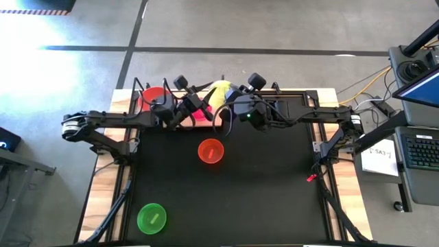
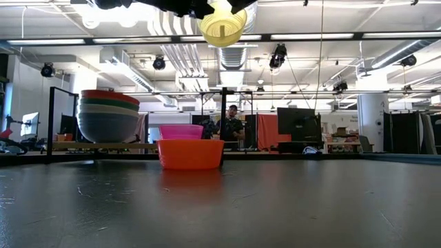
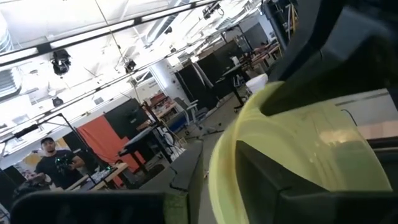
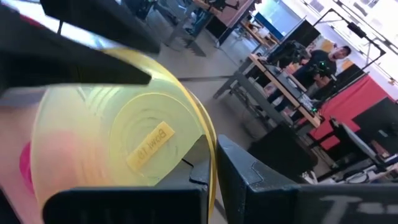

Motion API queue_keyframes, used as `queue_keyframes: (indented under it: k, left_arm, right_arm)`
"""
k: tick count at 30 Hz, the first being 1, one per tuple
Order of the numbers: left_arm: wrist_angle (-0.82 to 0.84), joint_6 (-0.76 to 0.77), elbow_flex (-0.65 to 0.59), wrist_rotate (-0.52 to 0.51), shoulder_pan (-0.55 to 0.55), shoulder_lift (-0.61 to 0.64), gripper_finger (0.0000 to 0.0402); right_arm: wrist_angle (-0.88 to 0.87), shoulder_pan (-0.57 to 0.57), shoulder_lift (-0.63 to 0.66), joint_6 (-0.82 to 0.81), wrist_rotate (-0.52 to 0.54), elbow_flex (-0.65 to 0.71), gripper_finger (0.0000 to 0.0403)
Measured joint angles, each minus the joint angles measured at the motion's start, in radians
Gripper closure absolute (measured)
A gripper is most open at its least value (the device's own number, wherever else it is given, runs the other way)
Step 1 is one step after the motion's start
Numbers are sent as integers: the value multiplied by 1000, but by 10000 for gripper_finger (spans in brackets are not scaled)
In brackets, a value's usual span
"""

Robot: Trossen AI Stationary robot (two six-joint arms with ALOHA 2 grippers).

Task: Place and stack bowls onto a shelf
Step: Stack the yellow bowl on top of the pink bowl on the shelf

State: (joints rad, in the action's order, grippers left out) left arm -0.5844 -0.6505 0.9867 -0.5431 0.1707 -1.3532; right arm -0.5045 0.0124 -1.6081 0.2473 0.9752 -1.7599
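Observation:
The yellow bowl (image 2: 222,27) hangs high above the far middle of the table, between both grippers. My right gripper (image 4: 211,186) is shut on it. My left gripper (image 3: 199,202) is open, and the bowl's rim (image 3: 217,168) runs between its fingers; whether a finger touches it does not show. On the shelf (image 2: 103,146) at the far left stands a nested stack with the red bowl (image 2: 109,96) on top. The magenta bowl (image 2: 181,131) stands beside the stack. The orange bowl (image 1: 211,151) and the green bowl (image 1: 151,217) rest on the black mat. My right gripper pinches the yellow bowl's rim (image 4: 210,163) between its two fingers, one finger on the outer wall and one inside. It comes roughly level from the table's right side. The bowl is lifted clear and tipped on its side, so its labelled inside (image 4: 149,144) faces the right wrist camera.
The shelf's black uprights (image 2: 49,122) stand beside the stack. A desk with a laptop (image 1: 418,89) and a keyboard stands off the table's right edge. A person (image 2: 232,125) stands in the room beyond the table.

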Motion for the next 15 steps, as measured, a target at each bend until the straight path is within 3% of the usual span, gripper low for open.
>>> queue_keyframes:
  k: [9,15]
  left_arm:
    - [2,6,0,-18,2,-21,393]
    - [9,6,0,-19,2,-21,399]
  right_arm:
    - [10,-1,0,-3,-8,1,394]
    - [5,-1,-1,-54,-40,1,386]
